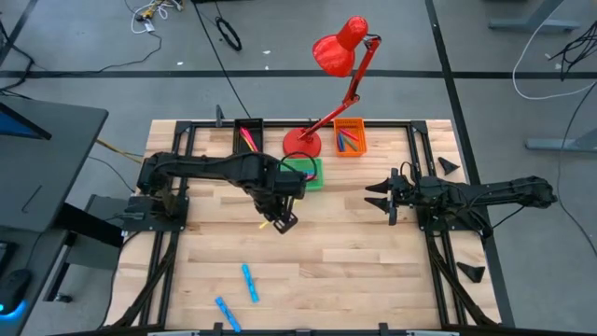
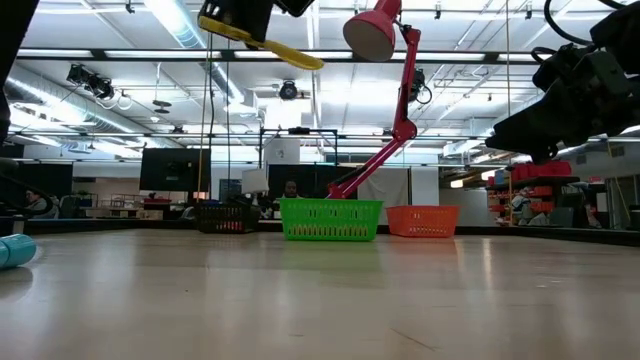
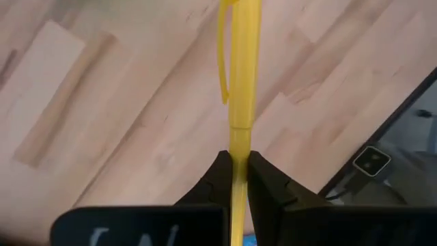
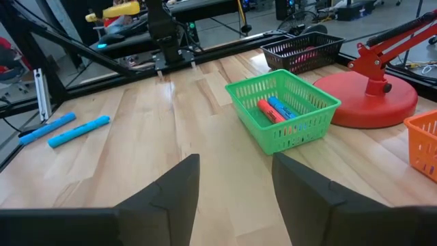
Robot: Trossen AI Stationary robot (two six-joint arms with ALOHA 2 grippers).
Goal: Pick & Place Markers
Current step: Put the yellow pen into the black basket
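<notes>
Where left jaws close, yellow marker (image 3: 242, 82).

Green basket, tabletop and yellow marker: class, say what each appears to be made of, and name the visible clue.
Green basket: probably moulded plastic, matte; thin uniform lattice walls.
Tabletop: wood, smooth finish; pale jointed planks with grain.
Yellow marker, clamped in the left gripper: likely glossy plastic; even colour, moulded clip.
The right gripper waits open above the table.
</notes>
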